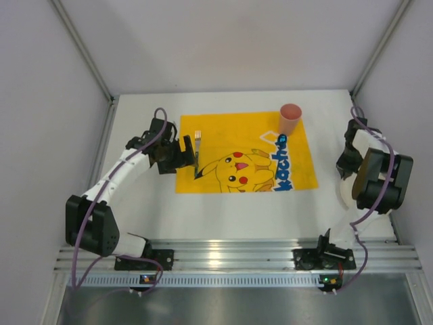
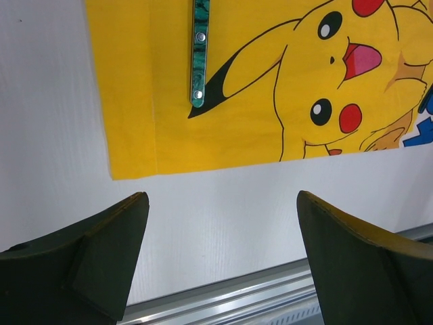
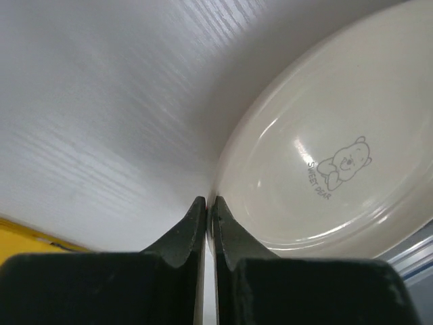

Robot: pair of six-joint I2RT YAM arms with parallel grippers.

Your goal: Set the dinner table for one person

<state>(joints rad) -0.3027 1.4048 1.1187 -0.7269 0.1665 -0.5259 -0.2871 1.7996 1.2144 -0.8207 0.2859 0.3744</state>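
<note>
- In the left wrist view the fork (image 2: 198, 54) runs off the frame at 12 o'clock. I see only its green handle.
- That view also crops the yellow cloth (image 2: 128, 101) at 12 and 3 o'clock.
- From above, at 3 o'clock on the dinner table (image 1: 223, 210), my right arm (image 1: 379, 179) hides most of the plate (image 1: 344, 194).
- The right gripper (image 3: 209, 202) grips the plate's rim.

A yellow Pikachu cloth (image 1: 230, 132) holds a pink cup (image 1: 290, 118) far right — and a fork (image 1: 197, 137) at left.
</note>
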